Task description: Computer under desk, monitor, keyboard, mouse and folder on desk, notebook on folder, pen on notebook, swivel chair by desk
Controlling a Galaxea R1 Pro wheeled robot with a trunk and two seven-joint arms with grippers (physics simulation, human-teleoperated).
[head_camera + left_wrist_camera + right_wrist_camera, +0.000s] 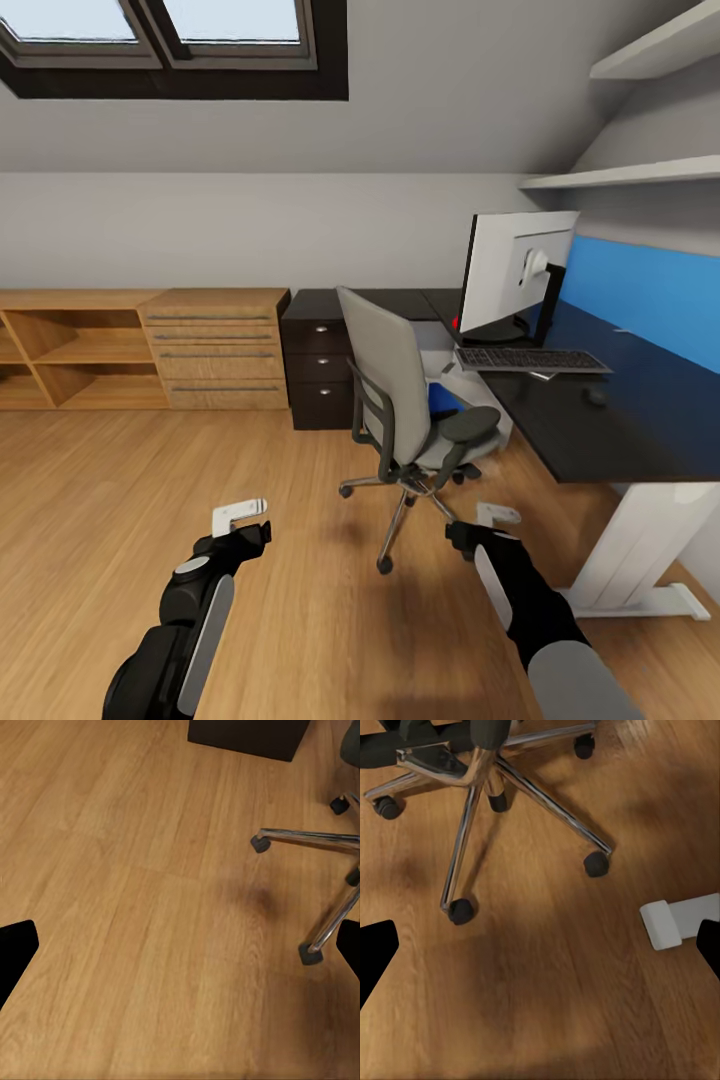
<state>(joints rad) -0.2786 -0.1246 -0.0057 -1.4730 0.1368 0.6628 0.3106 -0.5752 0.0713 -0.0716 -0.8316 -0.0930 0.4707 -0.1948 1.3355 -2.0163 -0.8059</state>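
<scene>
At the desk corner, head view: swivel chair [400, 400] facing desk [620, 420]; blue folder [443, 398] on seat; monitor [515, 270], keyboard [530, 359] on top.
Left wrist view: left gripper [180, 945] spread, empty, over wood floor [135, 870].
Right wrist view: right gripper [540, 945] spread, empty, above chrome base [487, 787].

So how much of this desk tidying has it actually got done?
Partly done, it seems: the monitor, keyboard and a small dark object, probably the mouse, sit on the desk. Both grippers, left and right, are open and empty. A blue thing, likely the folder, shows on the swivel chair. It, the notebook and pen remain.
</scene>
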